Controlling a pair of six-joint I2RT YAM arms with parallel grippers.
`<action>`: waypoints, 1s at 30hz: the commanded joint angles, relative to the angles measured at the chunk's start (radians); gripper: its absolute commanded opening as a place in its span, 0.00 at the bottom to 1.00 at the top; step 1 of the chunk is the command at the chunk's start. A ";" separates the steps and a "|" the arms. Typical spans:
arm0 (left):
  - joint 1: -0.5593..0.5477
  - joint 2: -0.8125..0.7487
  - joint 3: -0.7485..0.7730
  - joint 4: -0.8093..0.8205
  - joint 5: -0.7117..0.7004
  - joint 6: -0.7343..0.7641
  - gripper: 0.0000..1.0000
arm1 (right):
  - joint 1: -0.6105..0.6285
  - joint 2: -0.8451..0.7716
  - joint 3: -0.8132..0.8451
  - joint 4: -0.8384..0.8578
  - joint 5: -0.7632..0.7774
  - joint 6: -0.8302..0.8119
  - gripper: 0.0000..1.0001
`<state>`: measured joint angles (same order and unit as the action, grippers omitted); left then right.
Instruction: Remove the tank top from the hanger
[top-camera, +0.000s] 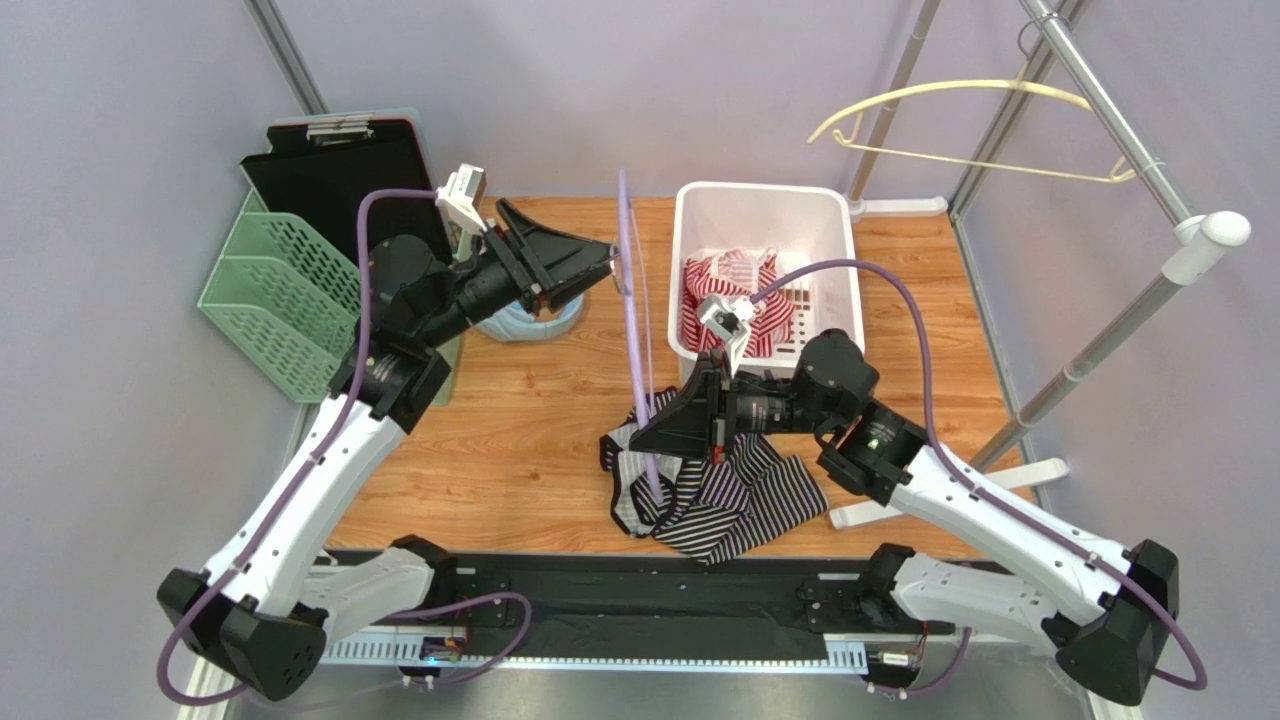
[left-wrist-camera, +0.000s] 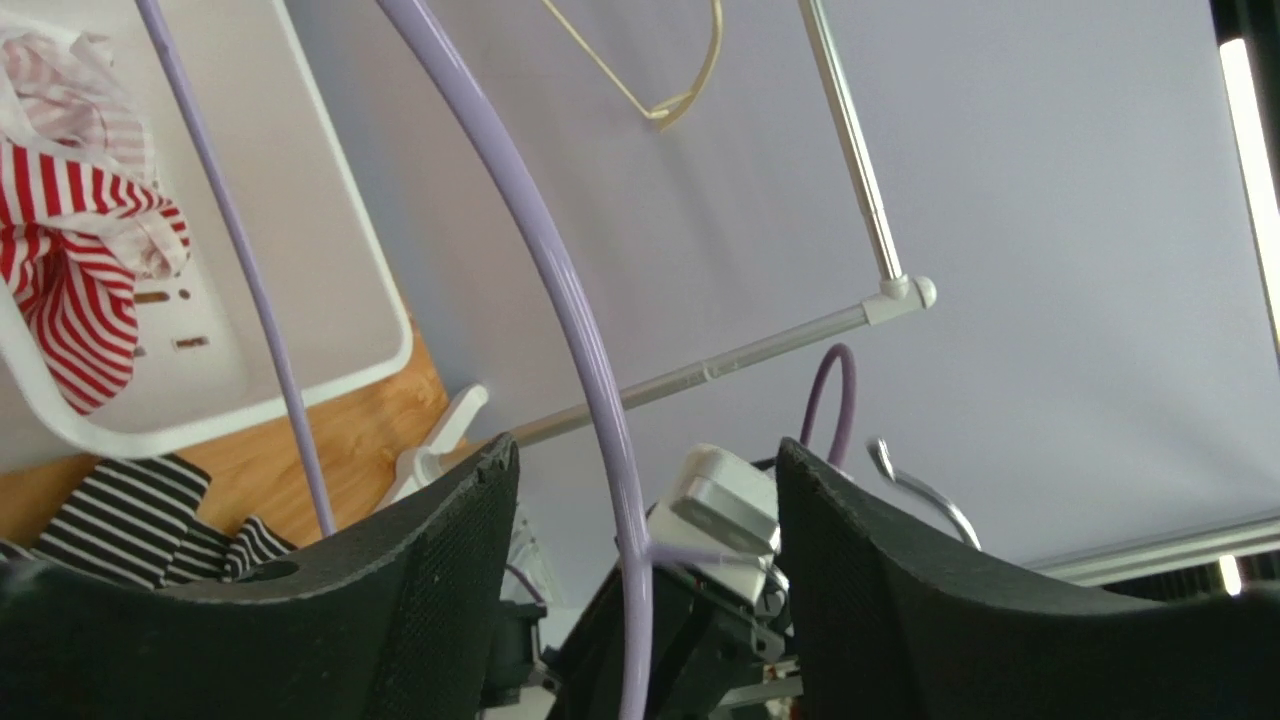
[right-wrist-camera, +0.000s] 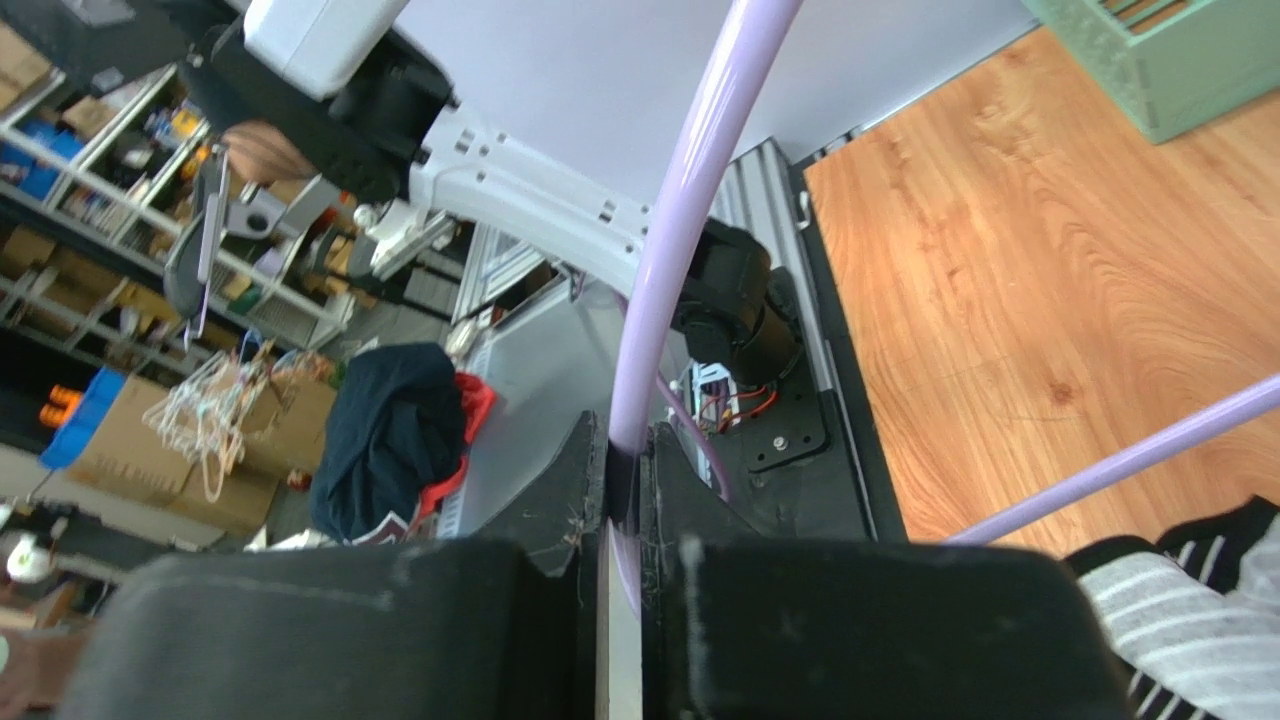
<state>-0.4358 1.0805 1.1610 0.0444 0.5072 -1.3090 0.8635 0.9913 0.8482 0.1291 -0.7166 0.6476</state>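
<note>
The purple hanger (top-camera: 630, 285) stands nearly upright over the middle of the table. The black-and-white striped tank top (top-camera: 724, 498) lies crumpled on the wood around the hanger's lower end; whether a strap still loops the hanger I cannot tell. My right gripper (top-camera: 640, 438) is shut on the hanger's lower part; in the right wrist view its jaws (right-wrist-camera: 627, 468) pinch the purple rod (right-wrist-camera: 684, 210). My left gripper (top-camera: 598, 267) is open at the hanger's upper part. In the left wrist view the rod (left-wrist-camera: 579, 330) passes between its spread fingers (left-wrist-camera: 451, 555) without touching them.
A white basket (top-camera: 842, 255) holding red-striped clothes stands at the back. A green file rack (top-camera: 278, 300) and a black clipboard (top-camera: 338, 173) are at the back left. A garment rack pole (top-camera: 1142, 315) with a cream hanger (top-camera: 962, 128) stands on the right.
</note>
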 joint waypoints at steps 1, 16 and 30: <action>0.005 -0.134 -0.011 -0.138 0.011 0.265 0.72 | 0.000 -0.074 0.020 -0.008 0.104 0.021 0.00; 0.006 -0.516 0.089 -0.965 -0.366 0.766 0.80 | 0.002 -0.195 0.117 -0.246 0.226 -0.057 0.00; -0.064 -0.176 -0.267 -0.769 -0.282 0.665 0.86 | 0.002 -0.344 0.138 -0.325 0.206 -0.085 0.00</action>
<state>-0.4480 0.8070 0.9684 -0.8371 0.2008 -0.5922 0.8627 0.6846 0.9550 -0.2050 -0.5095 0.6003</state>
